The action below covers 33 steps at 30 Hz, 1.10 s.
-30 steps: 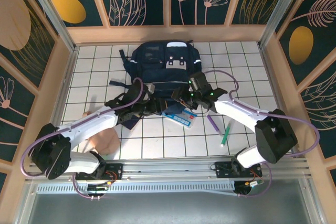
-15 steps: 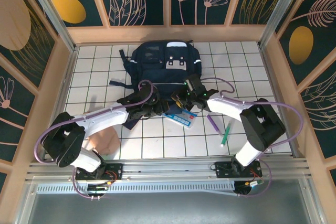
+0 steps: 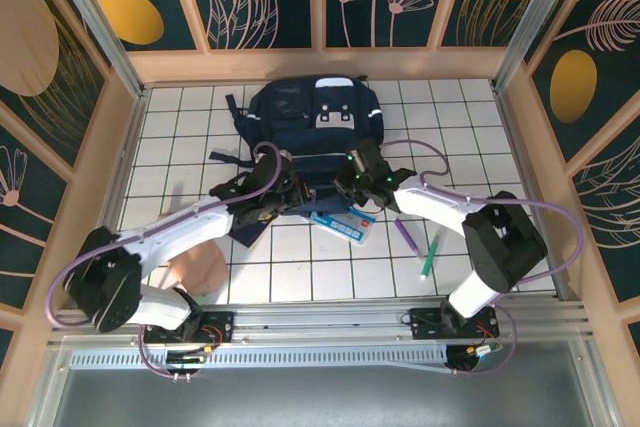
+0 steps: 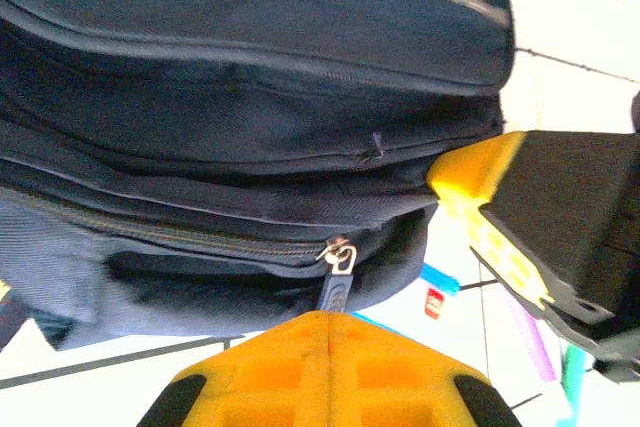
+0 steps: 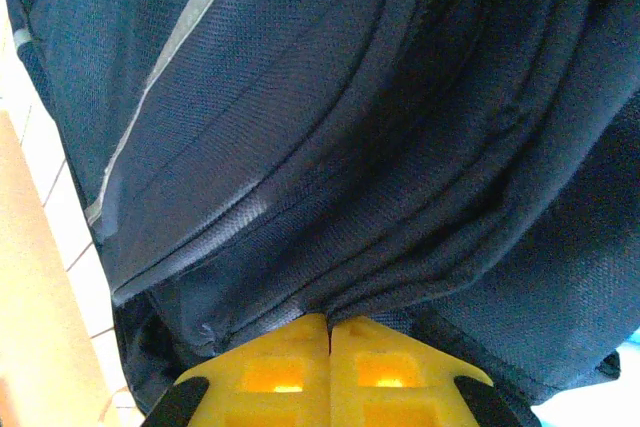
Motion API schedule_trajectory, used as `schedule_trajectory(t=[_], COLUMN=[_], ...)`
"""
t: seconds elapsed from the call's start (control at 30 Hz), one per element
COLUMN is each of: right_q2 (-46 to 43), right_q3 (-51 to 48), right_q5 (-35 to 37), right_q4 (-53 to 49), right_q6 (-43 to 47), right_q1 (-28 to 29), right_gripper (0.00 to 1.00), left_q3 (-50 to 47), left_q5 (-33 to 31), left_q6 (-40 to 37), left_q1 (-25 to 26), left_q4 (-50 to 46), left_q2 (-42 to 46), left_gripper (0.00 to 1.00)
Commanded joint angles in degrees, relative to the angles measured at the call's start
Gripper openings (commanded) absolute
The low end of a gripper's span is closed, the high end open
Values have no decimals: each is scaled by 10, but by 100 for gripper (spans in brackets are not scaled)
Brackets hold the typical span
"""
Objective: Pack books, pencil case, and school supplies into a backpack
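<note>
The backpack [image 3: 315, 122] lay flat on the white tiled surface [image 3: 480, 147], with its near edge facing the arm bases. All positions below are given relative to the backpack.

1. Left gripper [image 3: 288, 189]: positioned at the near edge of the backpack, left of its centre line. In the left wrist view, the left gripper [image 4: 330, 322] had its yellow fingers pressed together. The dark tab of the zipper pull [image 4: 337, 272] ran down into the seam between the tips and appeared to be pinched there. The zipper pull hung from a zip line along the lower compartment of the backpack [image 4: 250, 97].

2. Right gripper [image 3: 344, 184]: positioned at the near edge of the backpack, right of its centre line and close beside the left gripper. In the right wrist view, the right gripper [image 5: 330, 322] had its fingers closed on a gathered fold of the fabric of the backpack [image 5: 330, 127].

3. A light-blue flat item [image 3: 342, 221] with a red mark lay just beyond the near edge of the backpack, partly under the right gripper.

4. The purple pen [image 3: 406, 235] and the green pen [image 3: 428, 258] lay outside the backpack, off its near right corner. They were close together.

5. A peach-coloured object [image 3: 195, 269] lay well off the near left corner of the backpack.
</note>
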State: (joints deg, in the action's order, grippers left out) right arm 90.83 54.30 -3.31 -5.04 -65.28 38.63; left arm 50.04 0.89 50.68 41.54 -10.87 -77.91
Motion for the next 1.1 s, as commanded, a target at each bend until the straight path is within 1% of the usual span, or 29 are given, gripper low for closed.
schedule_trajectory(t=[0.0,0.03,0.07,0.1,0.13,0.17,0.2,0.23,0.33,0.43,0.5,0.63,0.77,0.87,0.93,0.97,1.03,1.07], right_q2=[-32,-35,-38,-39,-38,-37,-38,-37,-38,-47,-54,-66,-77,-86,-91,-92,-94,-95], right_q3=[12,8,3,1,2,3,5,4,8,20,30,37,36,35,37,39,44,45], right_q5=[74,73,63,48,45,25,10,-4,-40,-49,-48,-49,-49,-50,-46,-42,-25,-13], right_q4=[-35,-34,-32,-28,-28,-28,-24,-17,7,21,22,19,14,14,11,7,-5,-13], right_q6=[52,54,55,56,53,48,37,27,-12,-31,-32,-32,-32,-31,-25,-20,-6,1], right_q1=[-4,-9,-12,-16,-18,-17,-16,-16,-14,-6,-3,-3,-4,-3,-2,-2,-2,-1], right_gripper=[0,0,0,0,0,0,0,0,0,0,0,0,0,0,0,0,0,0], left_q3=[-47,-60,-72,-80,-80,-72,-57,-37,13,29,36,49,53,75,75,77,82,83], left_q5=[20,23,41,83,122,160,174,167,117,108,91,4,-68,-80,-70,-69,-70,-67], left_q6=[-9,-13,-27,-47,-52,-47,-46,-52,-63,-31,-19,1,24,20,16,15,8,3], left_q1=[-31,-37,-41,-41,-41,-40,-34,-25,15,31,37,37,37,37,37,37,37,37], left_q4=[11,16,31,58,77,87,79,58,14,17,11,-26,-50,-47,-32,-31,-30,-27], left_q2=[62,77,87,90,84,70,53,36,-11,-48,-65,-82,-91,-106,-113,-117,-117,-113], left_gripper=[0,0,0,2,26,43,47,49,52,52,52,51,50,49,41,34,13,9])
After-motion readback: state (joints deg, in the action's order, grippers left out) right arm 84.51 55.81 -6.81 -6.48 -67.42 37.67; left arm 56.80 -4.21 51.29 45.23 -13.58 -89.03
